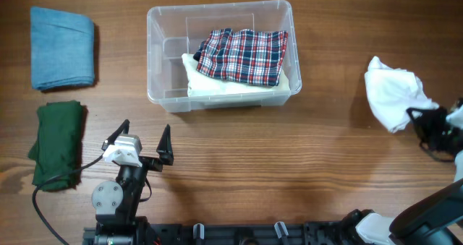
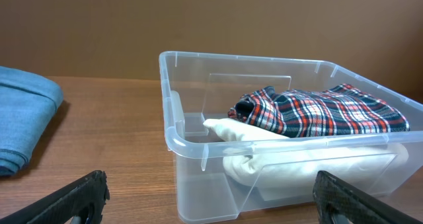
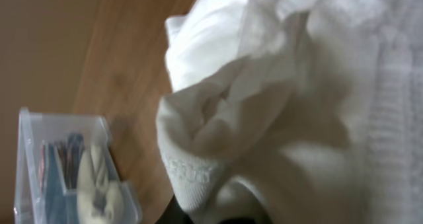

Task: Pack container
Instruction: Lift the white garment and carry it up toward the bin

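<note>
Overhead: open table (image 1: 333, 129) between container (image 1: 150, 50) rim and right pincer (image 1: 415, 117) with cloth (image 1: 389, 93).

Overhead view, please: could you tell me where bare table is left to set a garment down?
Bare wood lies between the container and the white garment, and below the container in this view, right of the left gripper. The left edge is crowded: blue cloth above green cloth.

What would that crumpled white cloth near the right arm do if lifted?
Probably floppy: the white cloth lies bunched in soft folds. Likely light, since it looks like thin fabric. It would probably sag from the right gripper shut on its edge.
</note>
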Controlling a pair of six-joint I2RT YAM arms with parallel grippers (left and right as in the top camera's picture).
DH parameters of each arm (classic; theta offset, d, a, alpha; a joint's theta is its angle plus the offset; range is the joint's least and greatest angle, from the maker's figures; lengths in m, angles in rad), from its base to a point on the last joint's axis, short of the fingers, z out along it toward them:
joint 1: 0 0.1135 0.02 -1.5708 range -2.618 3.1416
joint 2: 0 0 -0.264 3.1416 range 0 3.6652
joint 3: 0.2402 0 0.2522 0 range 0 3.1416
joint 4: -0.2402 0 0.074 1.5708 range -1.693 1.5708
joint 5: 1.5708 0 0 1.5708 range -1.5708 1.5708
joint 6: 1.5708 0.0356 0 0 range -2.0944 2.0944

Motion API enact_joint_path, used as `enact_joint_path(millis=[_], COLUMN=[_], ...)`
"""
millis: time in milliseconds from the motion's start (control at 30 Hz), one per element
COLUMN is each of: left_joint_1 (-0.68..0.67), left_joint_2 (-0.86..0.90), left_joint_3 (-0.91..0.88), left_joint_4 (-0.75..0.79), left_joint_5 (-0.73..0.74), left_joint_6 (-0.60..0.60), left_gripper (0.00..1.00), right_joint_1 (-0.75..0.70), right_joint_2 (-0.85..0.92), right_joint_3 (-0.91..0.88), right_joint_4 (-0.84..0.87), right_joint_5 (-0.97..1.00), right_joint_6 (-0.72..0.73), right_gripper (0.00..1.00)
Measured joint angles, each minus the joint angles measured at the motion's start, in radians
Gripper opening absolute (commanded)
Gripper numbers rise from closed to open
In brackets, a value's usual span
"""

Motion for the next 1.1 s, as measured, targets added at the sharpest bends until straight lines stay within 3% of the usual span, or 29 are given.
enact_joint_path(millis=[600, 933, 1100], left_joint_1=[0.000, 0.000, 0.000], left_joint_2=[0.000, 0.000, 0.000], left_joint_3=[0.000, 0.000, 0.000], left_joint_4=[0.000, 0.000, 0.000], left_joint_5=[0.000, 0.000, 0.000], left_joint_6=[0.000, 0.000, 0.000], left_gripper=[1.00, 1.00, 1.00], right_joint_1=[0.317, 0.499, 0.658], right_joint_2=[-0.004, -0.004, -0.004], right_joint_3=[0.554, 0.795, 0.865], right_joint_4=[-0.519, -0.597, -0.568], right_joint_5=[0.172, 0.263, 0.277], right_joint_6=[-0.200, -0.252, -0.280], right_gripper=[0.04, 0.04, 0.04])
